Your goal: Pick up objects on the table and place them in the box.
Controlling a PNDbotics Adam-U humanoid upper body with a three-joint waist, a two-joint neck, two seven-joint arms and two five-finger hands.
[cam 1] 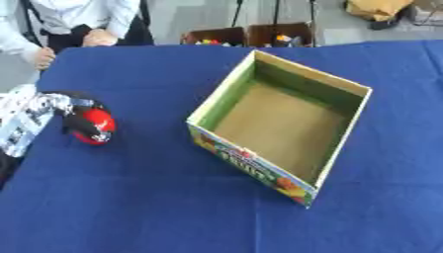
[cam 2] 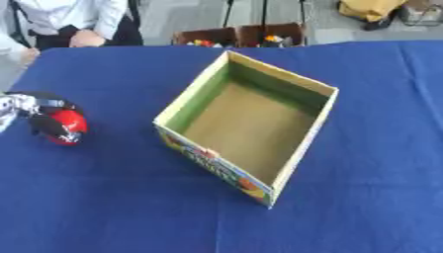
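Nearest, bare blue-clothed bench; beyond it, open cardboard box with printed front wall, empty inside. Left of box and well apart, black left hand curled round small round red object, low over the cloth (resting or lifted, cannot tell). Probably light, hard, smooth, apt to roll; best cupped around its widest part. Much of object hidden by fingers; right hand unseen.

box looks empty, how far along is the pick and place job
Nothing looks done yet: the box shows only its bare brown floor. In hand: the left robot hand is curled round a red object at the left of the blue table, well apart from the box. Left to do: carry that red object over and set it in the box. The right robot hand shows in neither view.
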